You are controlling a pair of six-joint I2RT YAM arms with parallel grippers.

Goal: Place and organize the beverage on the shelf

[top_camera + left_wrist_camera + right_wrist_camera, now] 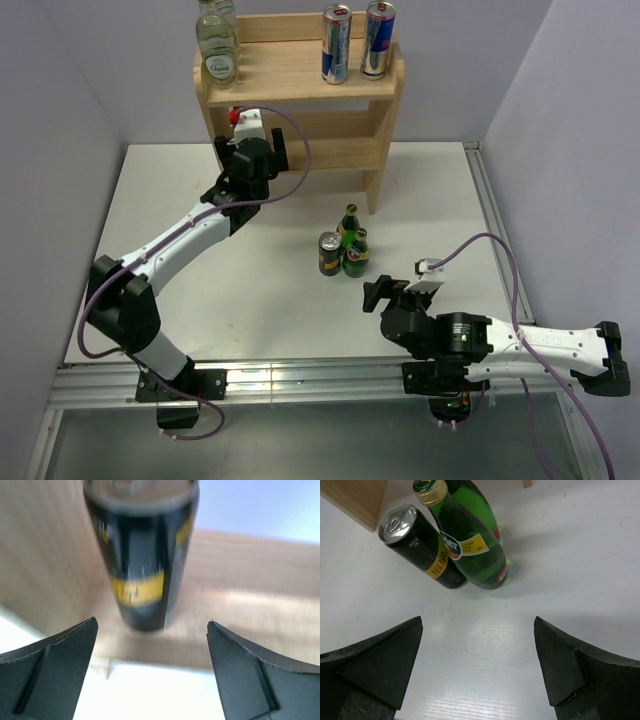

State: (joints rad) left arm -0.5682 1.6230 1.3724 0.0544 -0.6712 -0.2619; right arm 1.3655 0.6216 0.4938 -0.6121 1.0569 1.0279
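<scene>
Drinks stand split between the shelf [385, 120] and the white table [450, 210]. On the top tier, two pale glass bottles [217, 45] stand at the left end and two silver-and-blue cans [355, 42] at the right. The left arm reaches in under that tier, and its wrist camera shows the left gripper [151, 626] spread wide, holding nothing. One black-and-gold can [142, 555] stands upright on the wooden board just ahead of it, between the line of the fingers but touching neither, close to the left side panel (the view is blurred, and I cannot tell which lower tier this is). Out on the table, near the shelf's right foot, a second black-and-gold can [422, 547] stands touching a green bottle [472, 552], with another green bottle [470, 500] just behind them. The right gripper [478, 621] hangs near this cluster, facing it, its fingers wide apart and empty.
</scene>
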